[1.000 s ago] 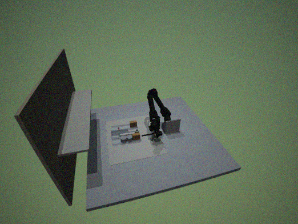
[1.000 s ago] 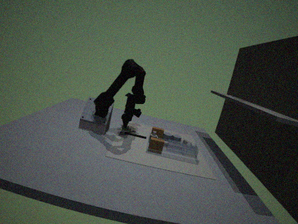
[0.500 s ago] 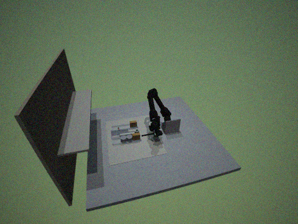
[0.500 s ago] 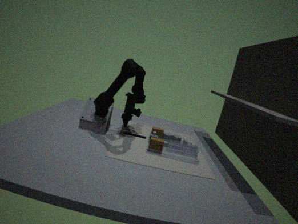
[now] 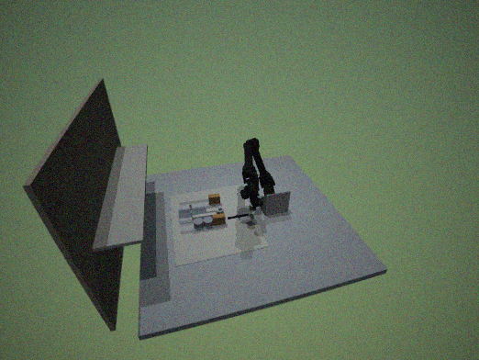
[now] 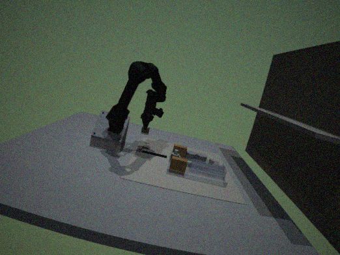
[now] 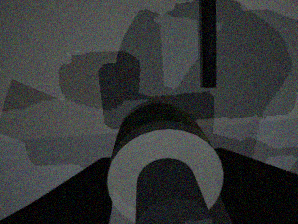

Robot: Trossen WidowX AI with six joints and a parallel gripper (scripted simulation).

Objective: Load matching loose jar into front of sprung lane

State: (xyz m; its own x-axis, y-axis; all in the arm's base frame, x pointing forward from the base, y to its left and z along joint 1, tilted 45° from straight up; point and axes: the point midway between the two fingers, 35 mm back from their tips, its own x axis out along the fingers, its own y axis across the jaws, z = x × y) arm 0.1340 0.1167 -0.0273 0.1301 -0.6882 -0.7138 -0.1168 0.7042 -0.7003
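My gripper (image 5: 255,205) (image 6: 145,126) (image 7: 162,163) points down and is shut on a jar (image 6: 145,131) (image 7: 114,175). The jar has a pale ring-shaped top with a dark centre in the wrist view. It hangs upright above the mat, near the arm's base, with a finger at each side. The lane unit (image 6: 208,175) stands further out on the mat. A small pale jar top (image 5: 220,210) (image 6: 176,151) shows at the front of the middle lane, between two orange blocks. The front stop and pusher plate are too small and dark to make out.
Orange blocks (image 5: 214,198) (image 5: 218,219) (image 6: 180,150) (image 6: 178,165) flank the middle lane's front. Round pale tops (image 5: 198,222) (image 5: 208,220) stand behind one block. A thin black bar (image 5: 238,216) (image 6: 154,153) (image 7: 208,45) lies between the arm and the lanes. A raised shelf (image 5: 126,197) stands beyond.
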